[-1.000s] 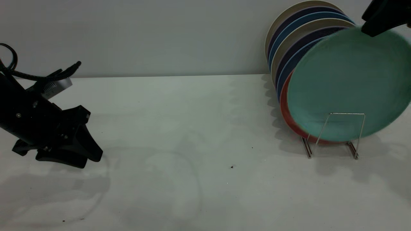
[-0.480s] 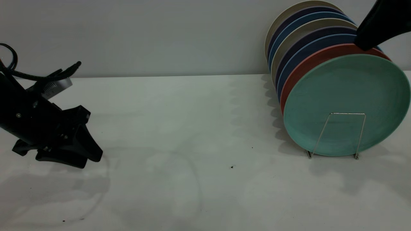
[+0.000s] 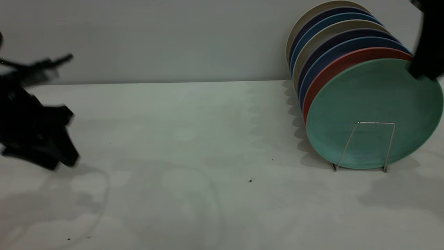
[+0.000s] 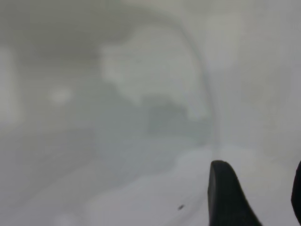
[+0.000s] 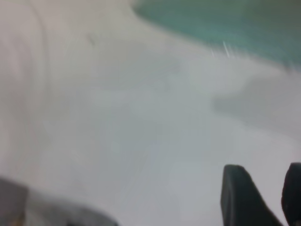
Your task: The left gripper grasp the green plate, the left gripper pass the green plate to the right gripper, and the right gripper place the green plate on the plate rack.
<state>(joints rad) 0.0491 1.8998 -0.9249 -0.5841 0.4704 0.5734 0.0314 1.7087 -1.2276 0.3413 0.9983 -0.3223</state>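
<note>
Where the white table (image 3: 194,139) meets a grey wall (image 3: 156,38), plates stand racked.

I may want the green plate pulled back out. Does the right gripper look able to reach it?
Probably yes: the right gripper is beside the green plate, which stands frontmost in the plate rack, its upper rim unobstructed.

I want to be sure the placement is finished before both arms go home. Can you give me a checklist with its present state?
1. green plate upright in the plate rack, at the front of the stack: ok.
2. Its lower edge behind the front wire loop: ok.
3. right gripper holding nothing, fingers apart: ok.
4. Right arm away from the plate's upper right rim: cannot tell, they overlap in the exterior view.
5. left gripper empty, low over the table at far left: ok.
</note>
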